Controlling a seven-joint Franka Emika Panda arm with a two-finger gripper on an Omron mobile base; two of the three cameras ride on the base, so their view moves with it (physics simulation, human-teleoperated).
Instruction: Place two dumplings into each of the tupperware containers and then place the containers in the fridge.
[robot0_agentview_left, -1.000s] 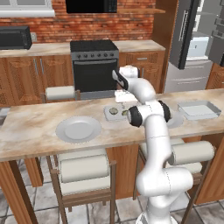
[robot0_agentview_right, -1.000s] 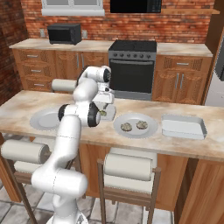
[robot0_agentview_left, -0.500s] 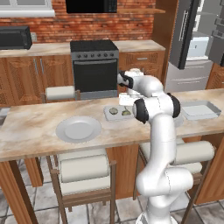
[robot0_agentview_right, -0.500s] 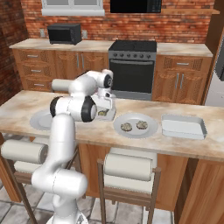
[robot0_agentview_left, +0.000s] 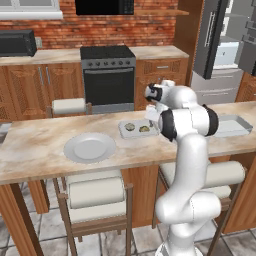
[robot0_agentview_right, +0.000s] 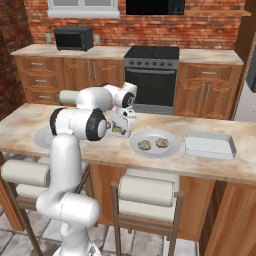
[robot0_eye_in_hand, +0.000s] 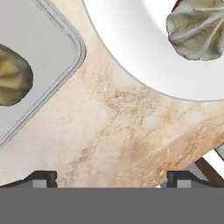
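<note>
Since a second ago the arm has swung across the worktop (robot0_agentview_right: 100, 152), away from the first tray (robot0_agentview_left: 136, 129) and toward the plate (robot0_agentview_right: 155, 143) next to it. Its hand now hangs over the bare stone between the two, and the jaws stand wide with nothing in them; the tips of the gripper (robot0_eye_in_hand: 112, 177) sit far apart at the bottom of the hand view. That first tray has two dumplings (robot0_agentview_left: 130, 127) lying in it, side by side, so half of the filling looks done. From the hand, one of them shows at the left edge, inside the tray's rim (robot0_eye_in_hand: 65, 39). Two more dumplings (robot0_agentview_right: 144, 145) lie on the plate, close together but not touching, and one of these shows at the top right of the hand view (robot0_eye_in_hand: 196, 28). I think they are meant for the second tray (robot0_agentview_right: 210, 145), which sits further along the worktop, right beside the plate, and looks to have nothing in it. Another plate (robot0_agentview_left: 90, 148) lies on the far side of the first tray. Behind the worktop the fridge (robot0_agentview_left: 227, 47) stands with its dark door swung open. So what is left is this: lift the two dumplings off the plate, drop them in the second tray, then carry both trays into the fridge. The nearest dumpling looks like the next pick.
</note>
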